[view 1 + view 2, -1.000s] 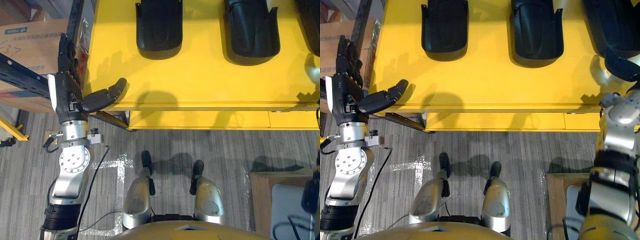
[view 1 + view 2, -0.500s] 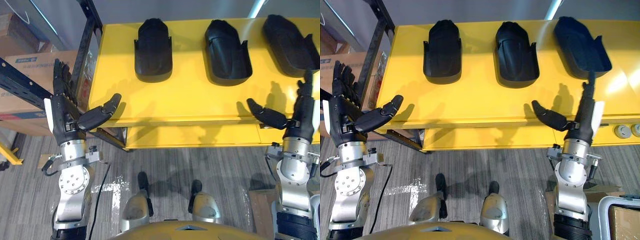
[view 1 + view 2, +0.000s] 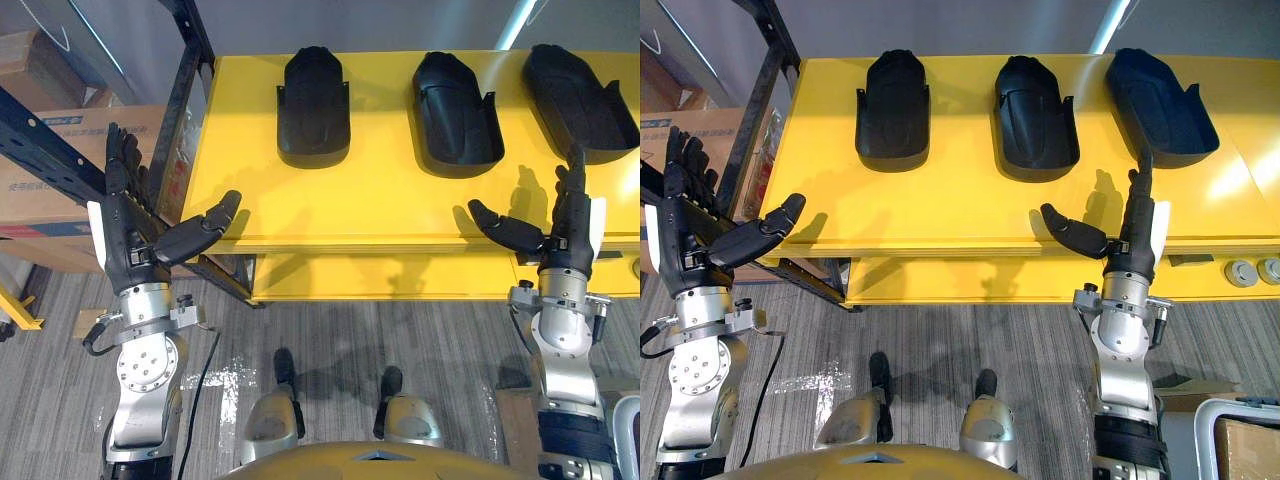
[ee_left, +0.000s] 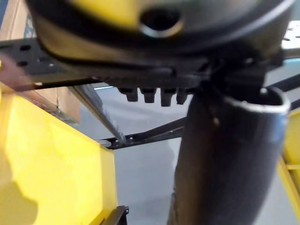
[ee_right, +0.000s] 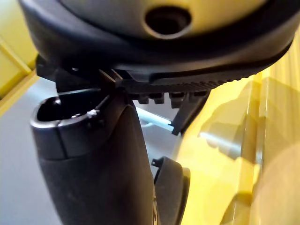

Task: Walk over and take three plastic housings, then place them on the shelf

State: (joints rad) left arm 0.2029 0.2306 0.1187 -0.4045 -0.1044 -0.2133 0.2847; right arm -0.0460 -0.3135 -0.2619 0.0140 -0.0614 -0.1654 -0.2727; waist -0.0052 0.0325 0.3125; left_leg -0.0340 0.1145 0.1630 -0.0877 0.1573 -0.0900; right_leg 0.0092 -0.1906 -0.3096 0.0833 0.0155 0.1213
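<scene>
- Rightmost housing [image 3: 580, 100]: far side cut by pic's right edge in left eye view.
- Cardboard box [image 3: 40, 210]: partly behind rack beam [image 3: 50, 150], cut at left edge.
- Round grey bits [image 3: 1240, 268] below table [image 3: 970, 215] top, right end: too small to ID.
- Pale bin [image 3: 1202, 440], bottom-right corner: mostly cut off.

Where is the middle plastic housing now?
In the right eye view, the middle housing lies on the yellow table, between the left housing and the right housing.
</scene>
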